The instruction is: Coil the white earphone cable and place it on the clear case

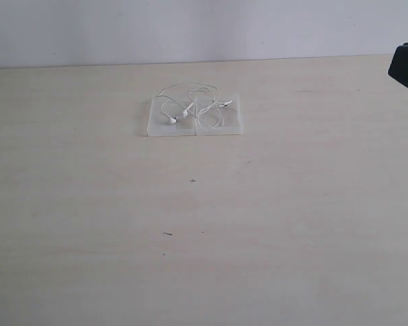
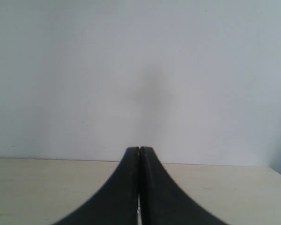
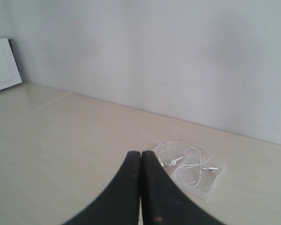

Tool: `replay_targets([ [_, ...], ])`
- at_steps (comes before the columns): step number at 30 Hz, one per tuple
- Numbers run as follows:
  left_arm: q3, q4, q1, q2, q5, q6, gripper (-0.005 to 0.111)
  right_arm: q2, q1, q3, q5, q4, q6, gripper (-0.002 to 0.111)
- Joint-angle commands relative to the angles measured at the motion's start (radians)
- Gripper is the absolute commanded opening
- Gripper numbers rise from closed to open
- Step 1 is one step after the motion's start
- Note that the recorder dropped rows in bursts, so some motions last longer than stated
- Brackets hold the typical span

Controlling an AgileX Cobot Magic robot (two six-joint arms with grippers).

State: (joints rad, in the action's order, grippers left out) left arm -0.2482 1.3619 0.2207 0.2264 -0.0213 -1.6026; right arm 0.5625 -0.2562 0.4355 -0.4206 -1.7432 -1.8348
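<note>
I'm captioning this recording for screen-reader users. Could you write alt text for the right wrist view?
The white earphone cable lies in loose loops on the clear case, which sits on a pale table. It lies beyond the right gripper, whose black jaws are shut and empty. A plain light wall stands behind.

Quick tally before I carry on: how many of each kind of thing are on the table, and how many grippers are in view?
white earphone cable: 1, lying loosely looped on the case
clear case: 1, two halves side by side
grippers: 2, left gripper and right gripper, both shut and holding nothing
Total: 4
</note>
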Motion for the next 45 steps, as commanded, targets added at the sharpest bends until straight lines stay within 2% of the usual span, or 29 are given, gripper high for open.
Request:
replay_targets([
  [1, 0.027, 0.002, -0.002, -0.028, -0.011, -0.01, 0.0, -0.006, 0.0, -0.008, 0.002, -0.001, 0.0, 0.0],
  [6, 0.071, -0.013, -0.002, -0.105, -0.058, -0.001, 0.0, -0.006, 0.0, -0.008, 0.002, -0.001, 0.0, 0.0],
  [8, 0.087, -0.165, -0.002, -0.127, -0.118, 0.08, 0.0, -0.006, 0.0, -0.008, 0.002, -0.001, 0.0, 0.0],
  [9, 0.092, -0.311, -0.002, -0.138, -0.157, 0.179, 0.0, -0.006, 0.0, -0.008, 0.002, -0.001, 0.0, 0.0],
  [10, 0.092, -0.607, -0.002, -0.16, -0.244, 0.45, 0.0, -0.006, 0.0, -0.008, 0.007, -0.001, 0.0, 0.0],
  [11, 0.093, -0.756, -0.002, -0.167, -0.266, 0.634, 0.0, -0.006, 0.0, -0.008, 0.004, -0.001, 0.0, 0.0],
  [12, 0.093, -1.018, -0.002, -0.181, -0.268, 1.012, 0.0, -0.006, 0.0, -0.008, 0.004, -0.001, 0.0, 0.0],
  [14, 0.093, -1.314, -0.013, -0.226, -0.282, 1.433, 0.0, -0.008, 0.0, -0.008, 0.004, -0.001, 0.0, 0.0],
  [16, 0.096, -1.414, -0.055, -0.226, -0.296, 1.545, 0.0, -0.008, 0.0, -0.008, 0.004, -0.001, 0.0, 0.0],
  [20, 0.117, -1.422, -0.149, -0.226, -0.302, 1.513, 0.0, -0.008, 0.0, -0.008, 0.004, -0.001, 0.0, 0.0],
  [23, 0.195, -1.413, -0.197, -0.226, -0.302, 1.512, 0.0, -0.008, 0.0, -0.008, 0.004, -0.001, 0.0, 0.0],
  [25, 0.248, -1.38, -0.199, -0.226, -0.304, 1.512, 0.0, -0.008, 0.0, -0.008, 0.004, -0.001, 0.0, 0.0],
  [31, 0.248, -1.152, -0.199, -0.226, -0.359, 1.517, 0.0, -0.008, 0.0, -0.008, 0.004, -0.001, 0.0, 0.0],
  [45, 0.248, -1.155, -0.199, -0.226, -0.359, 1.517, 0.0, -0.008, 0.0, -0.008, 0.004, -0.001, 0.0, 0.0],
])
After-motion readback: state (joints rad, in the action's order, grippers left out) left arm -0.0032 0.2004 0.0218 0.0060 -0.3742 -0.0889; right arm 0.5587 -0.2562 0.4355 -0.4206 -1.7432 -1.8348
